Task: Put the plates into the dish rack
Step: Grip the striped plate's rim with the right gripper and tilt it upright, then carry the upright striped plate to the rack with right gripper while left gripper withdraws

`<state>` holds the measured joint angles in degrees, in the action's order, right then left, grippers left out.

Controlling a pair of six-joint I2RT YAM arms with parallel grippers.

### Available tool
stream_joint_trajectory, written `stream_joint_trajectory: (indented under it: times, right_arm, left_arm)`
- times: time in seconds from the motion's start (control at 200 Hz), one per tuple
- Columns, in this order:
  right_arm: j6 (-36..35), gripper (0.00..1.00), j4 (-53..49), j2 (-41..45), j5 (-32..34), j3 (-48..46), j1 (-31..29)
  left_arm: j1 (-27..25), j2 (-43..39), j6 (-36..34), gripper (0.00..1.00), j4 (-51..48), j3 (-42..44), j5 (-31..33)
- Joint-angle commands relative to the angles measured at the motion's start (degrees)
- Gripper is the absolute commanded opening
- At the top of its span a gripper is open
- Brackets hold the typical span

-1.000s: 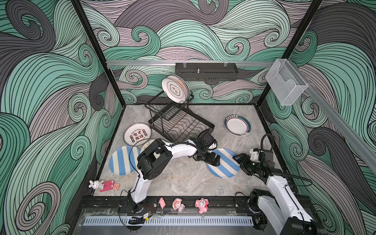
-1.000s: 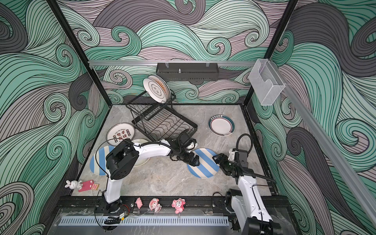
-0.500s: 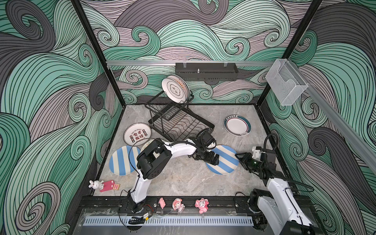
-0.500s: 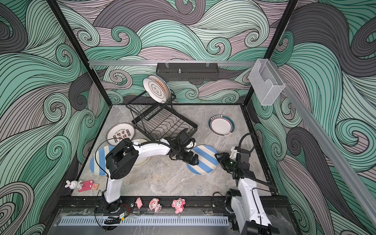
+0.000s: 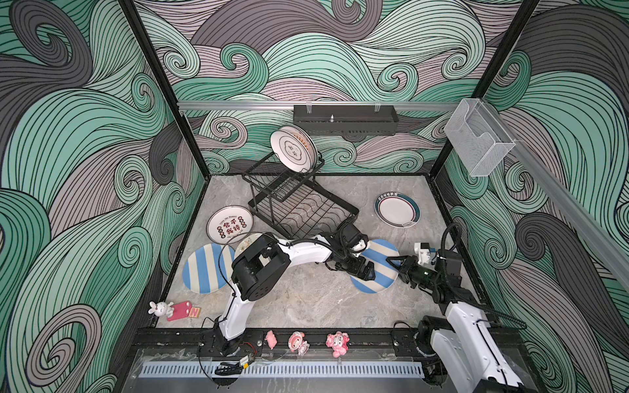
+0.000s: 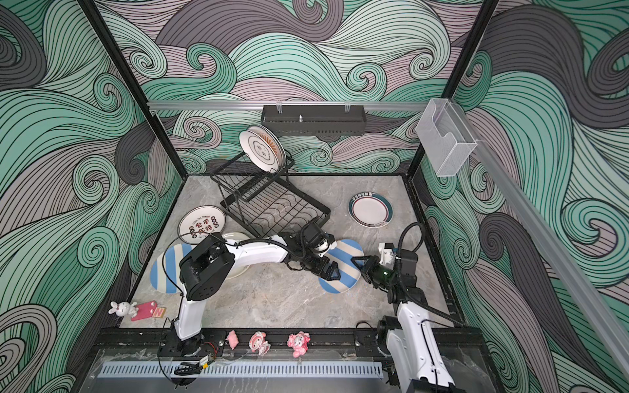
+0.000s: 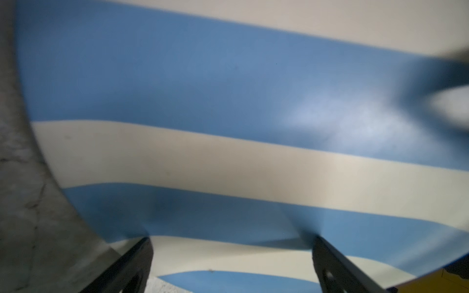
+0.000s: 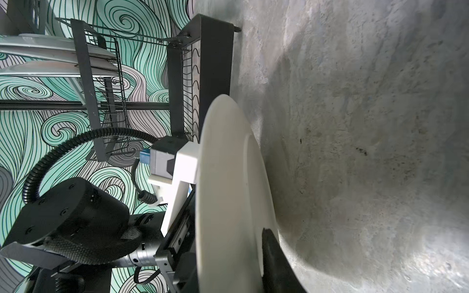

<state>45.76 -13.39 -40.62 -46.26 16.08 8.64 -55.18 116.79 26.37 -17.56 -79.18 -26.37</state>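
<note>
Striped plate [image 5: 379,284], beside dish rack [image 5: 306,211]: rim newly clamped by right gripper [image 5: 394,267], closed within the last second; left gripper [image 5: 367,272] jaws apart, pressing top face; judged lift-ready.

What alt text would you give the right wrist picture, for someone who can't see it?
A cream plate fills the middle edge-on, its rim between the right arm's jaws, one black finger against its underside, above a grey table. Behind it are the left arm and a black wire rack with plates in its upper basket.
</note>
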Motion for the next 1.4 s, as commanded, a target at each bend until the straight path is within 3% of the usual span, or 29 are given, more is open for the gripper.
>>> stream_joint_trajectory:
  times: [0.0, 0.18, 0.38, 0.806, 1.066, 1.236, 1.391]
  right_arm:
    - [-4.0, 0.26, -8.4, 1.9, -1.0, 2.8, -0.3]
    - [-11.9, 0.22, -19.7, 3.5, 6.3, 7.8, -0.3]
    - [-12.3, 0.08, -18.8, 2.4, 6.0, 7.7, -0.4]
    - [-16.1, 0.01, -21.2, 1.3, 8.4, 14.8, -0.3]
    - [-20.2, 0.0, -21.6, 0.4, 7.9, 24.5, -0.4]
    - [-19.7, 0.0, -18.0, -0.4, 5.4, 30.4, -1.0]
    - [-19.2, 0.0, -13.9, -4.1, 6.8, 37.3, -6.4]
  left_arm:
    - [-0.8, 1.3, -0.3, 0.99, 1.4, -1.6, -1.6]
    - [-0.7, 0.7, -0.4, 0.99, 1.4, -1.6, -1.3]
    - [-0.8, 0.0, -0.3, 0.98, 1.5, -1.3, -1.2]
    - [0.2, -7.3, -0.6, 0.98, -2.1, -1.9, -1.2]
    - [6.1, -21.2, -0.5, 0.99, -7.5, 2.8, -1.5]
    - [13.6, -34.4, -1.2, 0.99, -14.1, 7.9, -0.6]
    - [21.5, -49.6, -5.1, 0.99, -21.0, 12.6, 6.2]
